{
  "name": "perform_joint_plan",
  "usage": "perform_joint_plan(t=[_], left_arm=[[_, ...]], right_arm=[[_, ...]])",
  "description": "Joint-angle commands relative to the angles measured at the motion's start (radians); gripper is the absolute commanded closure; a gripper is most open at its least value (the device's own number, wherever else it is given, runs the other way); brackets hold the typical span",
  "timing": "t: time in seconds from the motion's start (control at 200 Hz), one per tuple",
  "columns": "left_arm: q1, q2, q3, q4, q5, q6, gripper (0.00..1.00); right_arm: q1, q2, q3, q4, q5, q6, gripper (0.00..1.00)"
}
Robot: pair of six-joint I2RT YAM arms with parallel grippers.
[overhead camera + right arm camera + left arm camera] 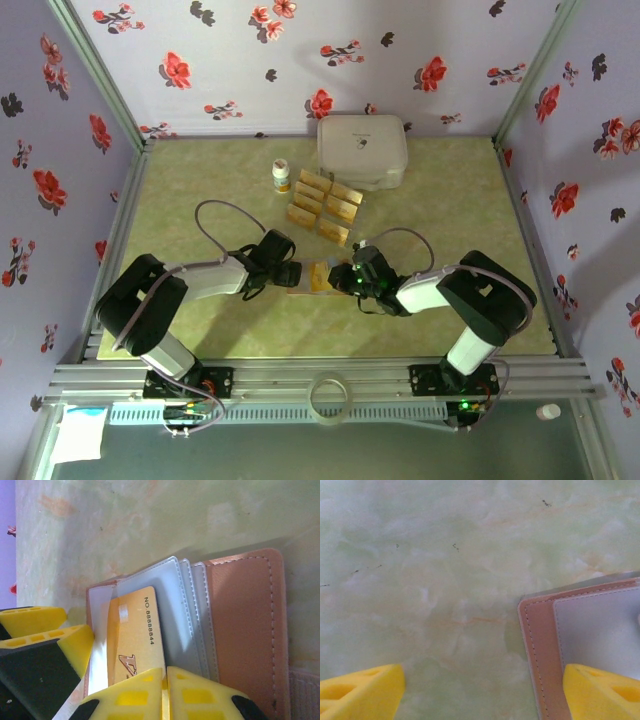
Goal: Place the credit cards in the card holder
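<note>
Credit card (135, 630), thin and likely stiff and slick, lay among the clear sleeves of the open card holder (245, 630) on the table (420, 580). The right gripper (165, 680) pinched its outer long edge, a sound hold for sliding. The left gripper (482, 690) stood spread, one finger over the holder's edge. Spare cards (325, 205) lay beyond.

Stitched leather-look, frosted plastic, shiny gold.
You're looking at a card holder (245, 630) in smooth, matt pinkish-tan leather-look material with a stitched edge; its pockets (182, 615) are frosted, faintly glossy plastic. The card (137, 635) is glossy gold plastic. The right gripper's fingers (200, 700) look like matt yellow plastic, and the table (445, 605) is smooth, marbled green.
</note>
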Motion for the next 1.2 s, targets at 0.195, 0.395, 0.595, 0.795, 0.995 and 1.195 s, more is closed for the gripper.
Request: perform_joint_plan(t=[0.195,0.395,0.595,0.795,0.995,1.195], left_arm=[[0.013,0.052,-0.038,-0.011,0.037,0.010,0.16],[0.014,0.052,-0.037,-0.011,0.036,0.010,0.16],[0.014,0.054,-0.037,-0.011,0.037,0.010,0.16],[0.014,0.055,-0.039,-0.008,0.037,0.010,0.16],[0.014,0.057,-0.040,-0.006,0.037,0.009,0.17],[0.014,0.057,-0.044,-0.005,0.037,0.007,0.16]], right_arm=[[-0.005,-0.004,-0.031,-0.063,0.000,0.012,0.80],[-0.005,-0.032,-0.031,-0.076,-0.004,0.010,0.79],[-0.002,-0.067,-0.026,-0.102,-0.009,0.003,0.79],[0.004,-0.082,-0.020,-0.124,-0.014,-0.008,0.79],[0.009,-0.068,-0.014,-0.113,-0.028,-0.010,0.80],[0.011,-0.060,-0.014,-0.086,-0.043,-0.002,0.81]])
